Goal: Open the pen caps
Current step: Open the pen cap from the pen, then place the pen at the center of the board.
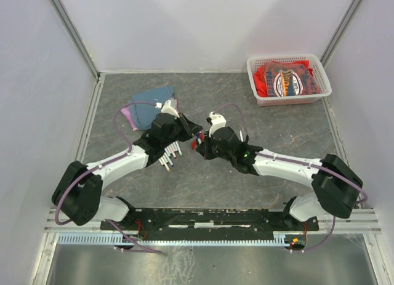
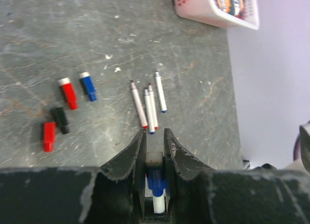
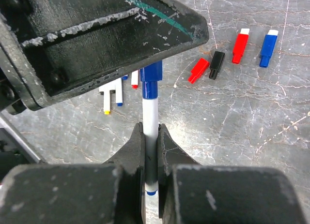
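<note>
A white-barrelled pen (image 3: 150, 112) is held above the table between both arms. My right gripper (image 3: 151, 129) is shut on its barrel. My left gripper (image 2: 155, 136) is shut on the blue pen cap (image 2: 156, 179), which sits on the barrel's end (image 3: 151, 81). In the top view the two grippers (image 1: 196, 134) (image 1: 201, 144) meet tip to tip at mid-table. Loose pen caps lie on the table: red (image 2: 49, 136), black (image 2: 60, 120), red with a white end (image 2: 68, 93) and blue with a white end (image 2: 88, 86).
Several uncapped white pens (image 2: 150, 110) lie side by side under the right arm. A white basket (image 1: 288, 79) with red packets stands at the back right. A blue pouch (image 1: 151, 109) lies behind the left gripper.
</note>
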`<state>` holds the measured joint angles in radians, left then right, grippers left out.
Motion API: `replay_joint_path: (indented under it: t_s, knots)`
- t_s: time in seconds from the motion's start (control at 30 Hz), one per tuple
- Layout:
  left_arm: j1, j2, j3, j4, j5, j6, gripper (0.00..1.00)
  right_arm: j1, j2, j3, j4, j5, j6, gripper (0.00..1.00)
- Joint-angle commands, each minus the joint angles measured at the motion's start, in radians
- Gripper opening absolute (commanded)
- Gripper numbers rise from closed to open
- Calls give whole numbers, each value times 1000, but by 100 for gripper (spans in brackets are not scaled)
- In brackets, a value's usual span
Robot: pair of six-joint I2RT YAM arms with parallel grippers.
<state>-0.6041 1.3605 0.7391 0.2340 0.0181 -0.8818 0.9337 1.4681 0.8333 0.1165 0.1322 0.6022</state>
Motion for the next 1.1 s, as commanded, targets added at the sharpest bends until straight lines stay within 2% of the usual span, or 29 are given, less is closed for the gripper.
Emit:
replay_joint_path:
  t_s: [0.0, 0.47, 0.63, 0.7, 0.8, 0.9, 1.07]
  knots:
    - [40, -23, -15, 162, -37, 143, 3, -1, -126, -42, 44, -66, 59, 1]
    - [83, 5, -53, 250, 87, 92, 3, -67, -174, -212, 299, -238, 151, 1]
    - [131, 9, -89, 328, 183, 36, 3, -89, -208, -249, 361, -288, 168, 1]
    - [137, 5, -84, 318, 197, 42, 3, -93, -224, -241, 327, -282, 156, 1]
    - [136, 1, -60, 237, 162, 80, 3, -93, -249, -199, 176, -196, 101, 1]
    - [124, 20, -12, 87, 65, 133, 3, -95, -241, -137, -19, -51, 35, 1]
    - [64, 132, 83, -111, -104, 258, 3, -101, -137, -44, -177, 110, -24, 1]
